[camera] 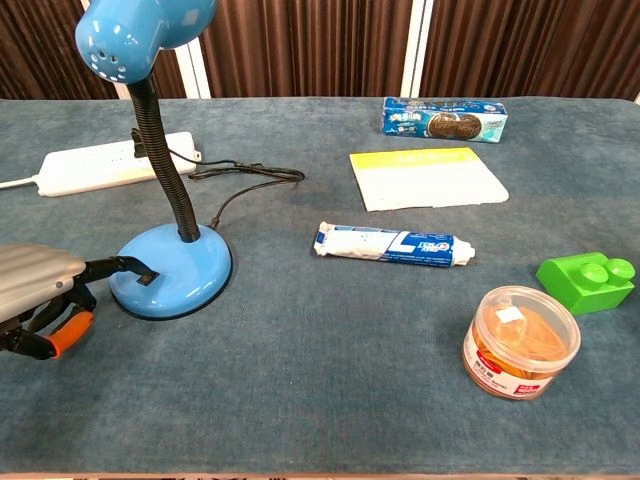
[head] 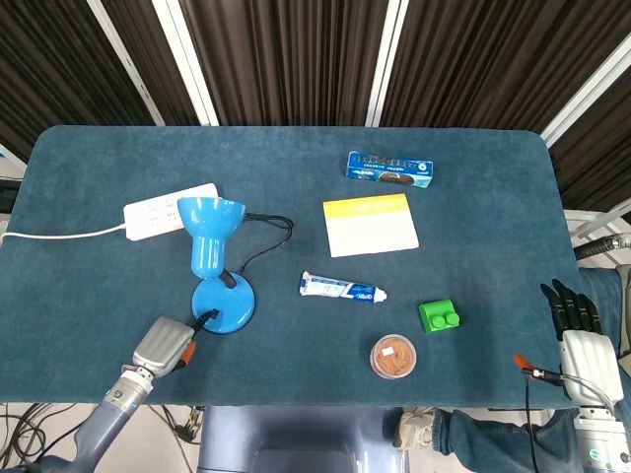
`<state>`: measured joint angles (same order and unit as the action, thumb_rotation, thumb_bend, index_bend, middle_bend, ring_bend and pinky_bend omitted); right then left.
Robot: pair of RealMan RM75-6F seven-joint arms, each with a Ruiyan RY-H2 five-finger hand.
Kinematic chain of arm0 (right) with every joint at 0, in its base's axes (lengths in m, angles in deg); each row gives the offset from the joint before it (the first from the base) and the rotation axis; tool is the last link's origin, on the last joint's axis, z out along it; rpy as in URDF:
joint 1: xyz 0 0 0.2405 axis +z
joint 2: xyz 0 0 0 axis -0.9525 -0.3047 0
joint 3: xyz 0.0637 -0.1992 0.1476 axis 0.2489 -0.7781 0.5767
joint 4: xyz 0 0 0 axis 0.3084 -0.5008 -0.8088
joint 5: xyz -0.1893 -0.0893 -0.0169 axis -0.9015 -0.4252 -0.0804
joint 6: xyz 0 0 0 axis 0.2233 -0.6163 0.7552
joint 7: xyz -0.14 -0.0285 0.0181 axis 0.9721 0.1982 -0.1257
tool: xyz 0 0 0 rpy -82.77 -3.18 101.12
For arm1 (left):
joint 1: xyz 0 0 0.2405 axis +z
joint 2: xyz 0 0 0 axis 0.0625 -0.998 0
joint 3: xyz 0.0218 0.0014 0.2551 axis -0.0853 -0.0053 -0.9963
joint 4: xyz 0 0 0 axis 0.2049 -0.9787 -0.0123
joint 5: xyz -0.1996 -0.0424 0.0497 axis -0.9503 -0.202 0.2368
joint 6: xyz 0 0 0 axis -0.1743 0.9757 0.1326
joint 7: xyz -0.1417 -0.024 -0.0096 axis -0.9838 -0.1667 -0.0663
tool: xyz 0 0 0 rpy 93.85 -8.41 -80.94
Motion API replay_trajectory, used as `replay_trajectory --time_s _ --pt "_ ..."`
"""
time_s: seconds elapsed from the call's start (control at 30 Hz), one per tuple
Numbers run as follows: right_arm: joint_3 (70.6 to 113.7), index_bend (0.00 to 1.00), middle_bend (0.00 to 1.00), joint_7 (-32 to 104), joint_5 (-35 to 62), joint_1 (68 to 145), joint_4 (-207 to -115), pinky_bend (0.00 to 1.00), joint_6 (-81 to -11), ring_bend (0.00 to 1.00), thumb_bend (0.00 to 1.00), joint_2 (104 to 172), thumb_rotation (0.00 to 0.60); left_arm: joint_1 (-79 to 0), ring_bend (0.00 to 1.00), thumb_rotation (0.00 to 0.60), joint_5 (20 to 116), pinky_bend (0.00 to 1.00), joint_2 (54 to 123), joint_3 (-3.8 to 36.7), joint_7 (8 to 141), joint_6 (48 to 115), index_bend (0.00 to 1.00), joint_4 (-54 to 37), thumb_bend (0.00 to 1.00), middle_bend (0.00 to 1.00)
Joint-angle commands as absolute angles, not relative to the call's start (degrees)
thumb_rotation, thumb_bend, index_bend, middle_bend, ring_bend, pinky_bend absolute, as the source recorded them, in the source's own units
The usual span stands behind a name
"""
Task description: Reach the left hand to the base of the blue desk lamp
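Note:
The blue desk lamp stands at the table's front left on a round base (head: 223,304) (camera: 170,270), with a black neck and its shade (head: 210,222) up. My left hand (head: 165,345) (camera: 35,285) lies at the base's front-left edge. One dark finger (camera: 125,267) stretches onto the base by its black switch, the others curl underneath, and it holds nothing. My right hand (head: 579,335) hangs off the table's front right corner with straight fingers and nothing in it.
A white power strip (head: 170,210) lies behind the lamp, its black cord (camera: 240,185) looping to the right. Toothpaste (head: 342,288), a yellow notepad (head: 370,224), a cookie box (head: 390,168), a green brick (head: 441,316) and a small jar (head: 394,356) lie to the right.

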<state>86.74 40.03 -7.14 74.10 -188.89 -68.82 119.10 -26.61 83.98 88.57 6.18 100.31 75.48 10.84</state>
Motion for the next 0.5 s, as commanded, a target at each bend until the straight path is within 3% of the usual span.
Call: replay_trajectory --time_s 0.03,0.33,0.5 --pt "86.76 0.0 0.02 40.01 -7.13 74.08 -188.9 0.0 -68.87 0.04 0.1 119.1 0.6 -26.79 0.7 0.6 83.72 0.82 88.6 6.08 100.44 75.24 0.11 10.86 0.65 0.7" --pt "86.78 0.0 0.02 39.98 -7.1 74.08 -188.9 0.0 -68.88 0.04 0.1 119.12 0.6 -27.21 0.7 0.6 82.47 0.82 88.61 5.73 100.37 74.2 0.11 10.48 0.65 0.7" --pt "86.74 0.0 0.02 39.99 -7.07 74.12 -188.9 0.0 -68.75 0.04 0.1 119.13 0.6 -27.54 0.64 0.6 82.28 0.79 88.56 6.09 100.09 74.29 0.11 10.33 0.63 0.66"
